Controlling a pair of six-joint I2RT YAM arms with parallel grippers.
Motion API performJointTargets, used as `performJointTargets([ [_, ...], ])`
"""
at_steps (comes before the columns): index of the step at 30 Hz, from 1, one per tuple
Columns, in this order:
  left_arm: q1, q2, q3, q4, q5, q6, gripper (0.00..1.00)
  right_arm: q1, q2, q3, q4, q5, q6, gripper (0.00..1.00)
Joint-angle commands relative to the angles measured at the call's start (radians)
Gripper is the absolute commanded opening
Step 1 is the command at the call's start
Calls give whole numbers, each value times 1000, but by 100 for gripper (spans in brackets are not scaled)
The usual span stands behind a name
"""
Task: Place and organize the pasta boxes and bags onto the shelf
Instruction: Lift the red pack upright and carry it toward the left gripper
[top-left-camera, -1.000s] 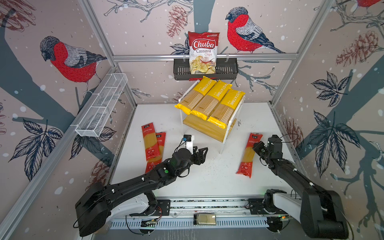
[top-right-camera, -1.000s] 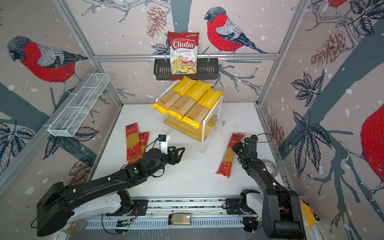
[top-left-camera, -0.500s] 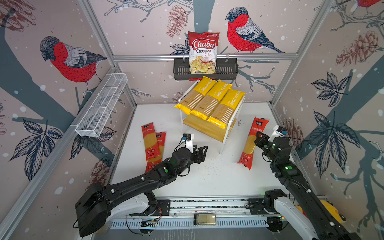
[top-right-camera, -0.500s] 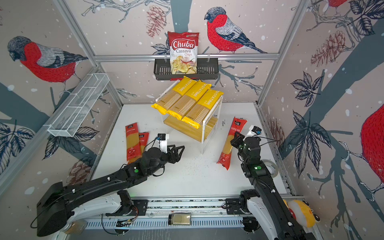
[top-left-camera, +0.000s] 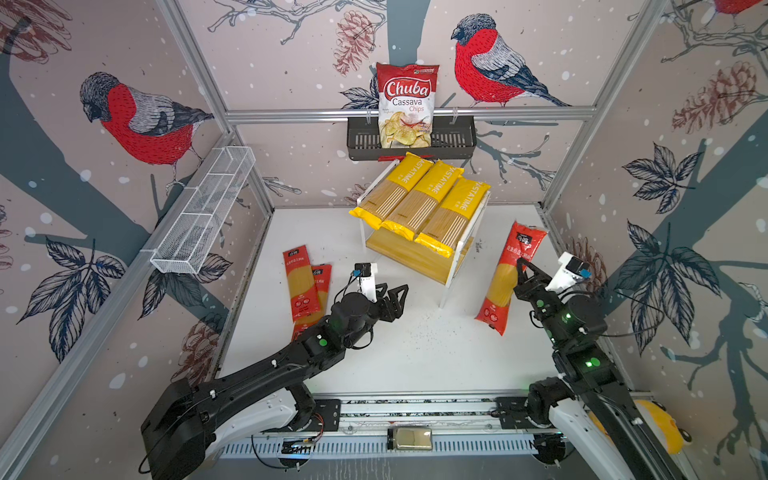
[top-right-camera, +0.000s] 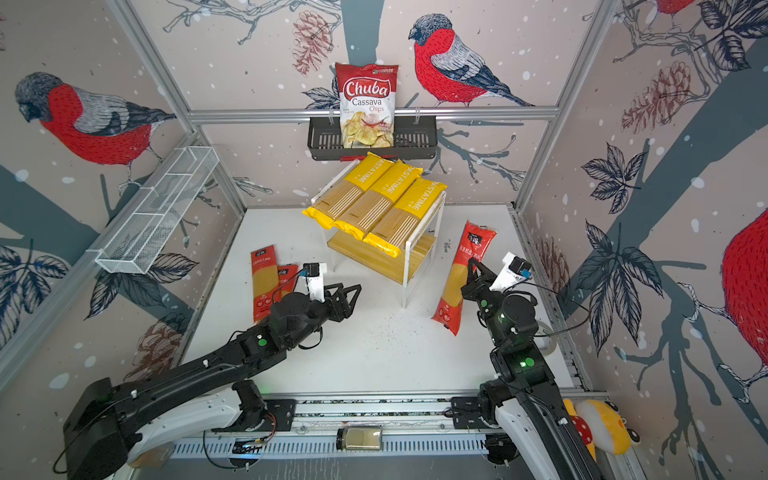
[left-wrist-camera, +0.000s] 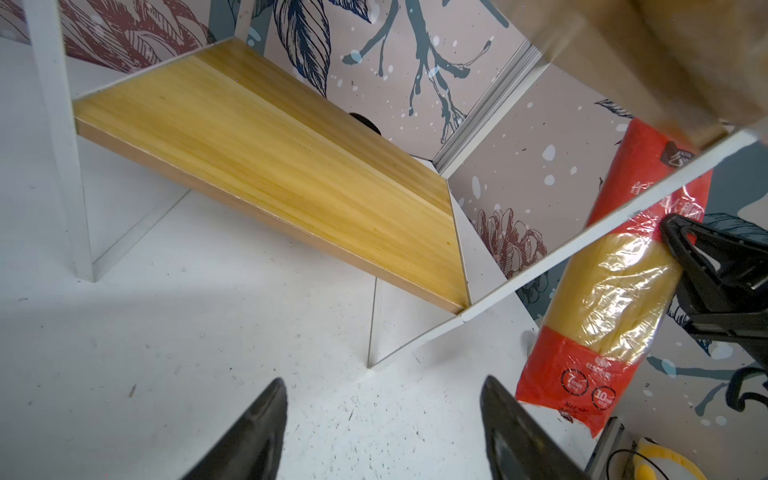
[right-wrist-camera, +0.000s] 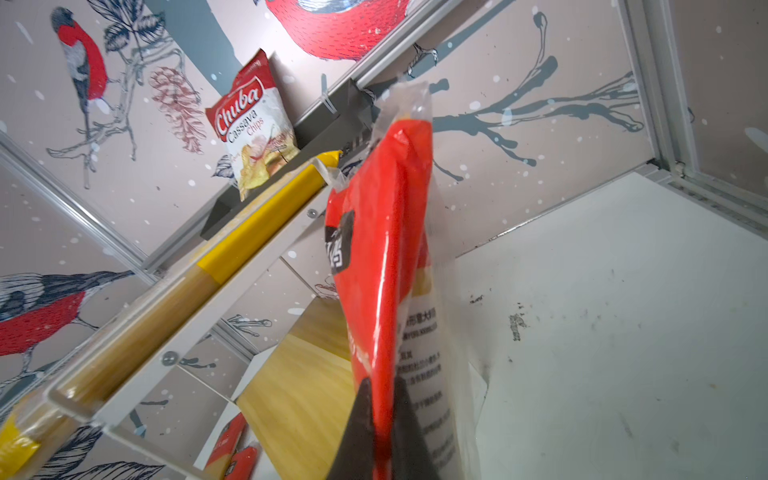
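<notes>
So the right tool (top-left-camera: 520, 266) is pinched tight on a red pack (top-left-camera: 505, 286) of spaghetti. It grips the pack by the side about midway up, over by the tabletop's (top-left-camera: 415, 357) right edge. The pack stands tilted, top end leaning toward the back right corner. Can't tell if its bottom end touches the tabletop or sits just off it. In the right wrist view the fingers (right-wrist-camera: 357, 436) are squeezed onto the plastic with basically no gap.

The left tool (top-left-camera: 395, 291) is wide open with nothing in it. It hangs over the middle of the tabletop just in front of the shelf (top-left-camera: 409, 254), pointed at the bare lower board (left-wrist-camera: 270, 174).

The shelf sits toward the back edge, roughly centre. Three yellow PASTATIME bags (top-left-camera: 419, 199) lie side by side on its top tier, touching each other, front ends poking past the edge. Two more red packs (top-left-camera: 301, 282) lie flat near the left edge, one overlapping the other, and the left arm crosses over their near ends. The Chuba chips bag (top-left-camera: 405, 108) stands in the black basket (top-left-camera: 457, 141) on the back wall.
</notes>
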Motion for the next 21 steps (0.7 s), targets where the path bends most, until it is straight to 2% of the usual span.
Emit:
performJointTargets([
  [1, 13, -8, 1, 45, 37, 22, 72, 3, -9, 20, 190, -62, 18, 0],
  [13, 32, -26, 14, 61, 68, 47, 73, 81, 37, 143, 290, -198, 48, 0],
  [17, 40, -38, 24, 71, 91, 53, 74, 142, 63, 185, 321, -209, 57, 0],
  [21, 54, -53, 38, 100, 160, 60, 79, 226, 94, 203, 368, -180, 71, 0],
])
